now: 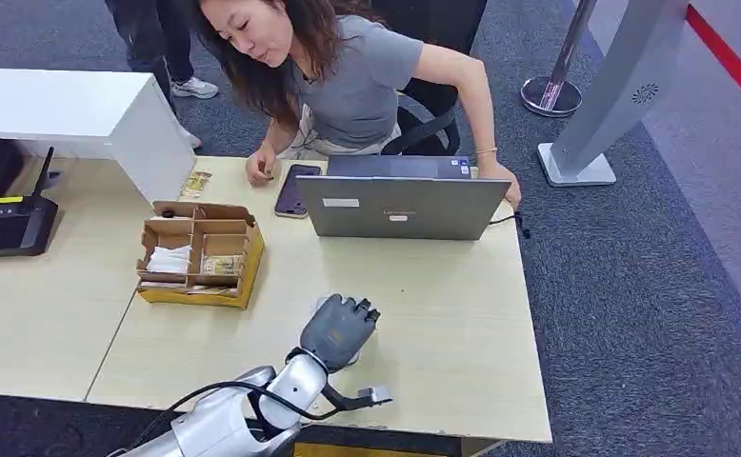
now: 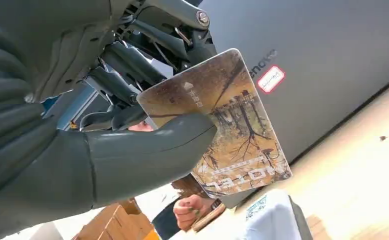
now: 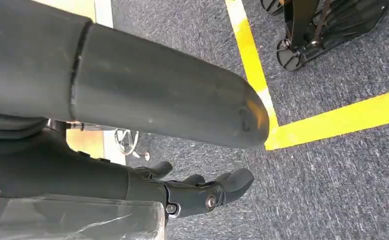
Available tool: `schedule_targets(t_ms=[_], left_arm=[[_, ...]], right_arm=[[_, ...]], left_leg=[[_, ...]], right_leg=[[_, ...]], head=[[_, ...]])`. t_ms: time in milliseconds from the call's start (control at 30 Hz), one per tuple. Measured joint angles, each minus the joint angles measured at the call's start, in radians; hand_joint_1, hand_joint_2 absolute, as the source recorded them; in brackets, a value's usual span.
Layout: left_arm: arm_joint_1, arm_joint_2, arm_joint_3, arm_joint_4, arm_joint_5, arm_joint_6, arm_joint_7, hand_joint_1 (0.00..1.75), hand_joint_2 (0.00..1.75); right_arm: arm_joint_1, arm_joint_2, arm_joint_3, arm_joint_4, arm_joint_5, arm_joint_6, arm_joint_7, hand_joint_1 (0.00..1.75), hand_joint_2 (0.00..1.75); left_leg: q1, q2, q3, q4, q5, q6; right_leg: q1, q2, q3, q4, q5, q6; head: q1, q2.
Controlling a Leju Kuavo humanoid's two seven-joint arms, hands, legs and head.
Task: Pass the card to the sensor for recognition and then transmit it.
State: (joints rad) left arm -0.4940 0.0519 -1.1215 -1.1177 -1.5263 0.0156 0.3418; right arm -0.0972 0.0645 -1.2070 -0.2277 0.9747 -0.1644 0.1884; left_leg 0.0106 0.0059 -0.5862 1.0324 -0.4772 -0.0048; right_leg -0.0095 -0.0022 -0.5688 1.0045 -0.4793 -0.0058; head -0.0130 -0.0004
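Note:
My left hand [image 1: 339, 328] hovers over the front middle of the wooden table [image 1: 443, 324], back of the hand up. In the left wrist view its thumb [image 2: 147, 150] and fingers pinch a brown hotel card [image 2: 232, 130] printed with bare trees. A small white sensor block [image 2: 272, 217] with a printed code sits on the table just under the card; the head view shows a sliver of the sensor block [image 1: 320, 305] at the hand's edge. My right hand [image 3: 202, 192] hangs beside my body over grey carpet, fingers loosely apart, holding nothing.
A grey laptop [image 1: 400, 205] stands just beyond my left hand, its lid back facing me. A person sits behind it, one hand by a dark phone [image 1: 292, 188]. A cardboard box [image 1: 200, 252] of cards lies to the left, a black router [image 1: 10, 224] at far left.

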Motion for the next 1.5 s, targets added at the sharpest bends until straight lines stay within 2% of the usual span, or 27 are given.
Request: schedule_targets(t_ms=[433,867,1500], left_arm=[[0.025,0.006,-0.002,-0.029,0.000,-0.061,0.010,1.75,1.75],[0.038,0.031,-0.003,-0.064,0.000,-0.068,0.023,1.75,1.75],[0.038,0.040,-0.003,-0.069,0.000,-0.070,0.024,1.75,1.75]], right_arm=[[0.002,0.005,-0.024,0.000,-0.025,-0.008,0.001,0.00,0.00],[0.005,0.010,-0.035,0.000,-0.035,-0.010,0.008,0.00,0.00],[0.005,0.012,-0.044,0.000,-0.035,-0.010,0.008,0.00,0.00]], left_leg=[[0.000,0.000,0.000,0.000,0.000,0.000],[0.000,0.000,0.000,0.000,0.000,0.000],[0.000,0.000,0.000,0.000,0.000,0.000]], right_leg=[[0.000,0.000,0.000,0.000,0.000,0.000],[0.000,0.000,0.000,0.000,0.000,0.000],[0.000,0.000,0.000,0.000,0.000,0.000]], head=[[0.000,0.000],[0.000,0.000],[0.000,0.000]])
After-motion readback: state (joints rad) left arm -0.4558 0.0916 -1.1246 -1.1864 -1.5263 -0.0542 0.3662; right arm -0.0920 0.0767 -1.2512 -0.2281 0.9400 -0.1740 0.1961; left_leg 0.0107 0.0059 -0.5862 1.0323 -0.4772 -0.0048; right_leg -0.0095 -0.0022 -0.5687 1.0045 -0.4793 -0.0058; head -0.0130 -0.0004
